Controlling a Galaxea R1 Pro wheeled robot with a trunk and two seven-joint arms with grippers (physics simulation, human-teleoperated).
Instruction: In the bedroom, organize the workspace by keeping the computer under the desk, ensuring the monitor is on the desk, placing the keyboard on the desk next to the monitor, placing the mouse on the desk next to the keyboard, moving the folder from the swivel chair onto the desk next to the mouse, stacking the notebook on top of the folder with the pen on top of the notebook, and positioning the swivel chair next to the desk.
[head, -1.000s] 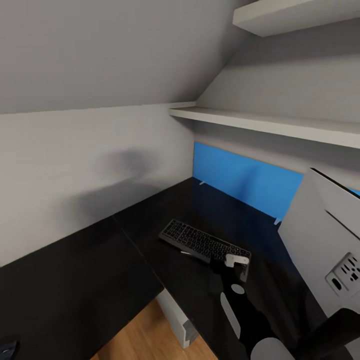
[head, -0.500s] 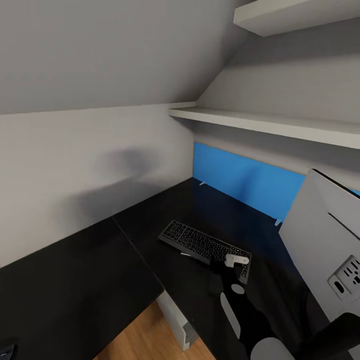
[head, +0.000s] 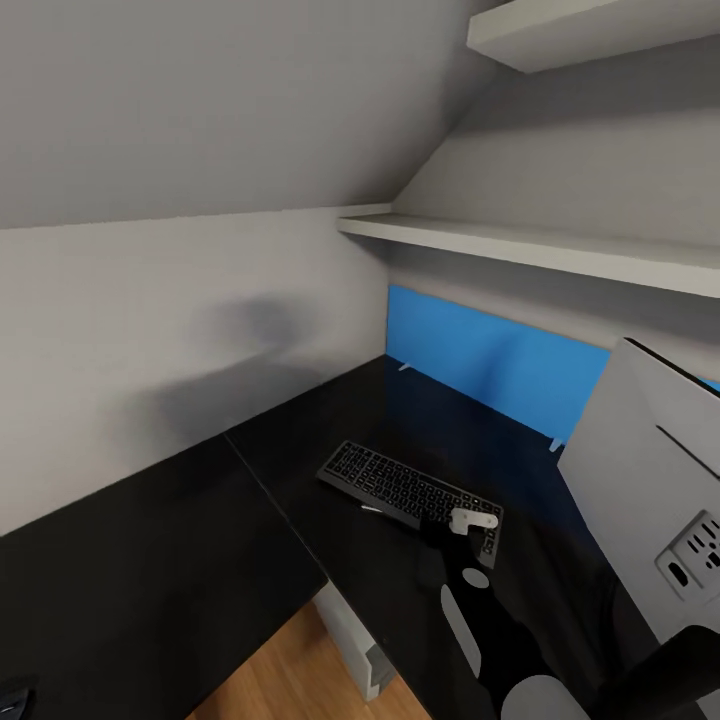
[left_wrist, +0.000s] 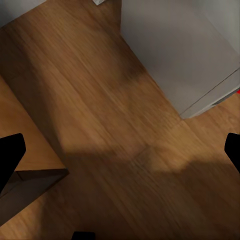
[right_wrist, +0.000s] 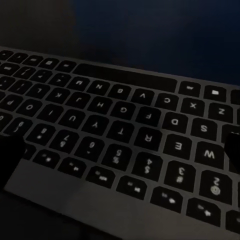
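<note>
The keyboard (head: 410, 488) lies flat on the black desk (head: 150, 560).

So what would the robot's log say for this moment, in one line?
right gripper: open, above keyboard | keyboard: flat on desk | monitor: beside keyboard | left gripper: open over wooden floor

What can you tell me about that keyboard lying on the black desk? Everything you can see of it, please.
The keyboard is a slim, flat, full-width board with a dark grey frame and black keys bearing pale letters, read clearly in the right wrist view. It lies flat and at a slant on the glossy black desk, near the inner corner, with the monitor's grey back to one side. The right gripper sits over its near end, fingers spread wide apart; whether it touches the keys is unclear.
</note>
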